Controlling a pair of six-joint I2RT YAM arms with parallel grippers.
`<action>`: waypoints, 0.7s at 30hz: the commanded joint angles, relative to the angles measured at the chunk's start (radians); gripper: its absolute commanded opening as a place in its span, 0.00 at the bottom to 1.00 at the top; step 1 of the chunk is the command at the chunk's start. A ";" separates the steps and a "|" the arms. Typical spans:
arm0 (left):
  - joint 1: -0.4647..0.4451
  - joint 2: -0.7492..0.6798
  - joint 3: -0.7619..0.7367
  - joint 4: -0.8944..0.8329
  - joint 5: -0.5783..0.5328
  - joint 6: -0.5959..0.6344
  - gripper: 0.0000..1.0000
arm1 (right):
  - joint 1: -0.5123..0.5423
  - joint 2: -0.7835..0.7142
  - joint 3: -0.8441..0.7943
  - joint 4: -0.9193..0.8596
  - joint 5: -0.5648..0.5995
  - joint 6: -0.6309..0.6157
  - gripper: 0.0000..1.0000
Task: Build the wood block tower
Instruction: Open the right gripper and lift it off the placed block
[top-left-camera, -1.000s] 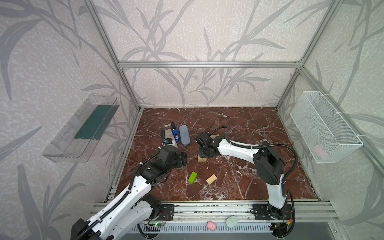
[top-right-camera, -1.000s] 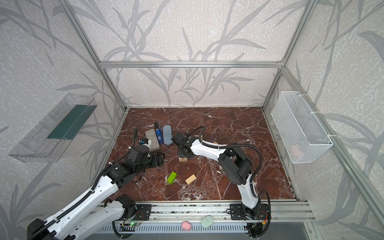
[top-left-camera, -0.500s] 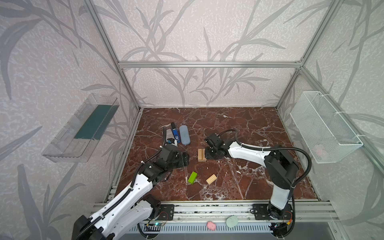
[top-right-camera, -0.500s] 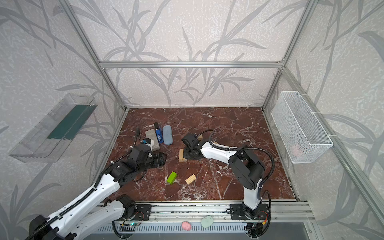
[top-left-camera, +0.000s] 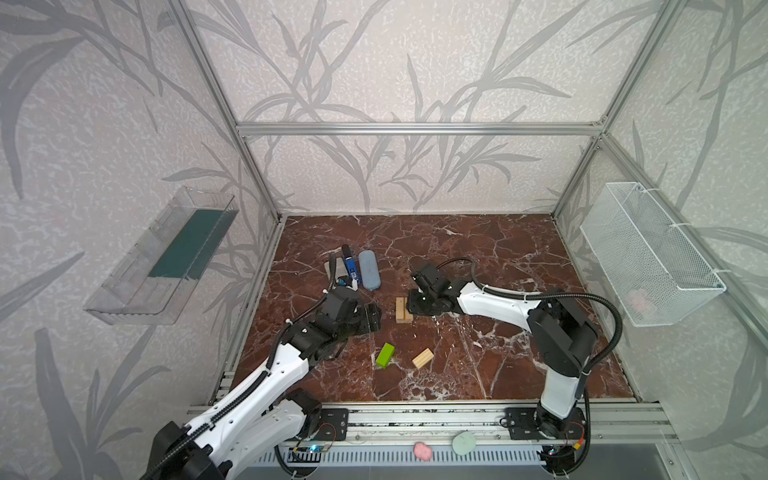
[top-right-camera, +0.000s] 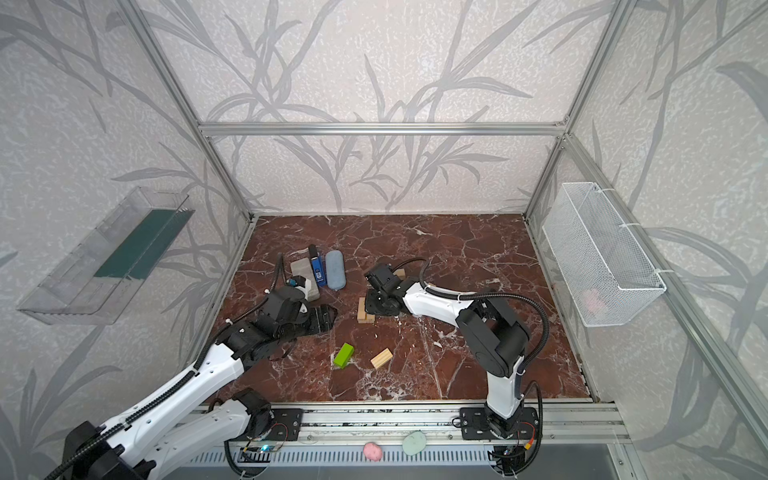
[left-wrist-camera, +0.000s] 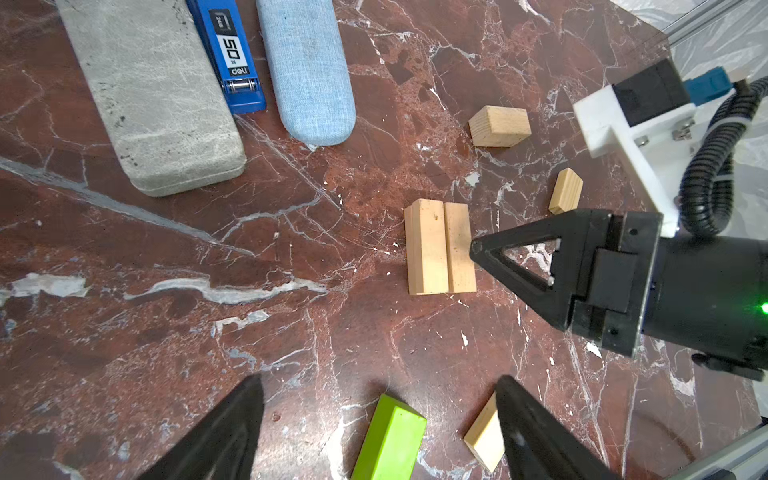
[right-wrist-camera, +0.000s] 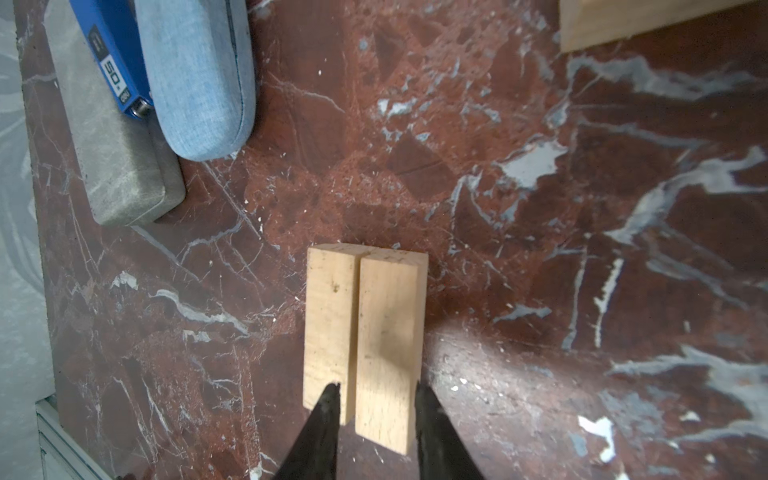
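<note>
The tower is one layer: two tan wood blocks (top-left-camera: 403, 309) (left-wrist-camera: 440, 247) (right-wrist-camera: 361, 332) lying flat side by side. My right gripper (top-left-camera: 411, 307) (top-right-camera: 368, 307) (right-wrist-camera: 376, 386) sits low over them. Its jaws are narrowly open, about a block's width, and the fingertips are just above the blocks, touching neither. It holds nothing. My left gripper (top-left-camera: 372, 318) (left-wrist-camera: 379, 380) hangs wide open and empty above a lime-green block (top-left-camera: 385, 354) (left-wrist-camera: 390, 444). Beside that block lies a loose tan block (top-left-camera: 423, 358) (left-wrist-camera: 484, 436). Two more tan blocks (left-wrist-camera: 498, 124) (left-wrist-camera: 565, 191) lie beyond the pair.
A grey case (left-wrist-camera: 153, 95), a blue stapler (left-wrist-camera: 232, 54) and a blue fabric case (left-wrist-camera: 307, 70) lie side by side left of the pair. A wire basket (top-left-camera: 648, 253) hangs on the right wall. A clear tray (top-left-camera: 166, 257) hangs on the left wall.
My right gripper turned a little but stayed over the two tan blocks; the blocks stayed put. My left gripper edged slightly right.
</note>
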 joint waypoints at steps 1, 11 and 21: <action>0.005 0.009 0.004 0.004 0.000 0.007 0.86 | -0.007 0.017 -0.016 0.017 -0.010 0.012 0.32; 0.005 0.031 0.009 0.008 0.007 0.008 0.86 | -0.009 0.041 -0.030 0.044 -0.026 0.024 0.30; 0.005 0.033 0.013 0.004 0.009 0.013 0.86 | -0.013 0.044 -0.042 0.076 -0.034 0.038 0.27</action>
